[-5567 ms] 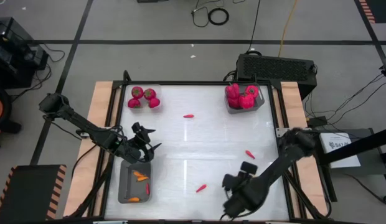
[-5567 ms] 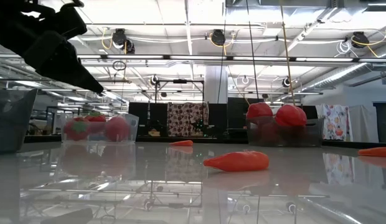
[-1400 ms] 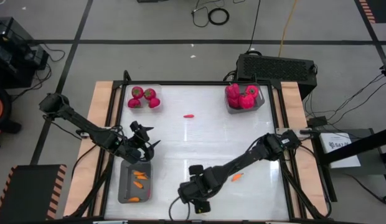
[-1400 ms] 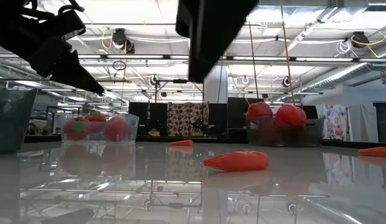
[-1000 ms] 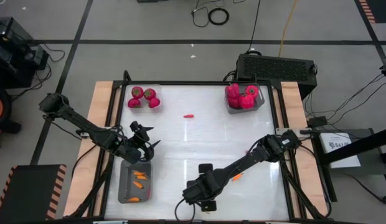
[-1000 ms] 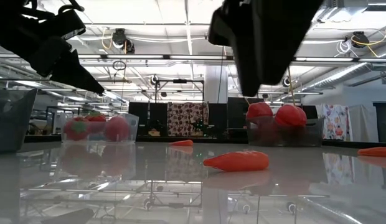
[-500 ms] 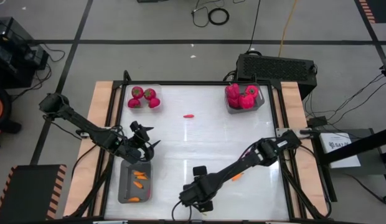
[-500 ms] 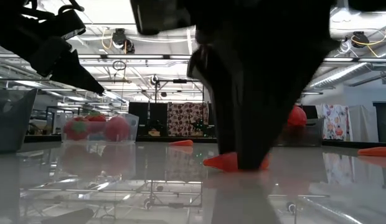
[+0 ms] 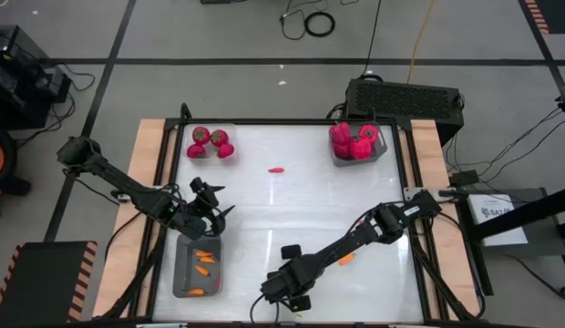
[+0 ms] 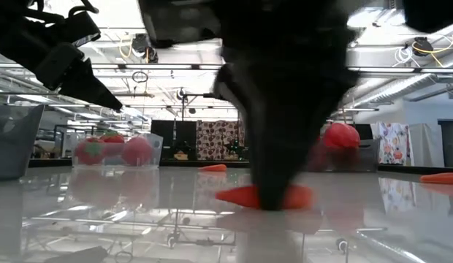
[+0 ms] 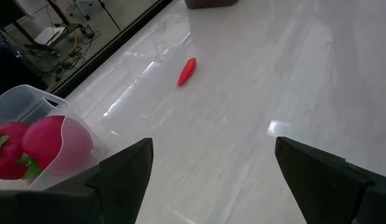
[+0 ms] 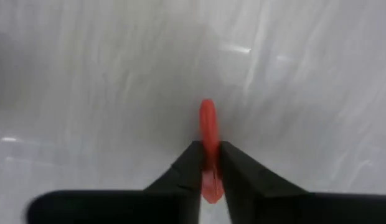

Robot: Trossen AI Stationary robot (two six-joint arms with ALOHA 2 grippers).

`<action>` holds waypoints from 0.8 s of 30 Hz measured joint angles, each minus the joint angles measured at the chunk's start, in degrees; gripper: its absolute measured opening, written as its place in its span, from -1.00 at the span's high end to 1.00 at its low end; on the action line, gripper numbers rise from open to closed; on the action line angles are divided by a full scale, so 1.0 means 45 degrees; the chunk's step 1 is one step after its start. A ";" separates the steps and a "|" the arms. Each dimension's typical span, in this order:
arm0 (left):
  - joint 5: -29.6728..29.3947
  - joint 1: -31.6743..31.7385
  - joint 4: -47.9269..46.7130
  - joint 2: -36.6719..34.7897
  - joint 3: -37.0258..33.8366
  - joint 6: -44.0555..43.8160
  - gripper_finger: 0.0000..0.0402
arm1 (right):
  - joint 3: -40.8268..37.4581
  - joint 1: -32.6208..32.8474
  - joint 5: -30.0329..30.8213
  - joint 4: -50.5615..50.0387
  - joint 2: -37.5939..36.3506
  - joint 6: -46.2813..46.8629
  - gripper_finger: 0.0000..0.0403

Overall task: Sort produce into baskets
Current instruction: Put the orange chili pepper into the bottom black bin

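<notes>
My right gripper (image 9: pixel 282 287) is down at the table near the front edge, shut on a slim red chilli (image 12: pixel 207 134). In the low view the chilli (image 10: pixel 241 196) shows under its dark fingers. My left gripper (image 9: pixel 212 202) is open and empty above the far end of a grey tub (image 9: pixel 182 260) that holds several orange chillies. A clear tub (image 9: pixel 230 129) at the far left holds round red fruits. A grey tub (image 9: pixel 381 150) at the far right holds red peppers. My right gripper pinches the chilli's two long sides (image 12: pixel 208 163) between its two fingertips (image 12: pixel 188 163). One end of the chilli (image 12: pixel 207 112) sticks out past the fingertips. The fingers come from above, pointing down. The chilli lies level at the table top (image 10: pixel 299 196).
Loose chillies lie on the white table: a red one (image 9: pixel 277 169) at the far middle, also in the left wrist view (image 11: pixel 187 71), and an orange one (image 9: pixel 344 260) beside the right arm. The low view shows another (image 10: pixel 442 177) at the right.
My right gripper has come down from above the table onto the red chilli near the front edge, moving a little toward the table's left. The chilli has shifted slightly toward the left along the table.
</notes>
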 joint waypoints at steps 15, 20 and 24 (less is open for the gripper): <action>-0.0002 0.0003 -0.0012 -0.0004 0.0000 0.0000 -0.71 | -0.0031 -0.1342 0.2848 1.1853 0.0170 -0.3479 0.90; -0.0194 0.0008 -0.0555 -0.0002 0.0007 -0.0271 -0.71 | 0.0010 -0.1702 0.2830 1.5033 0.0831 -0.3689 0.94; -0.0203 0.0013 -0.0938 -0.0004 -0.0340 -0.0650 -0.71 | -0.0030 -0.1759 0.2764 1.5916 0.1509 -0.4148 0.89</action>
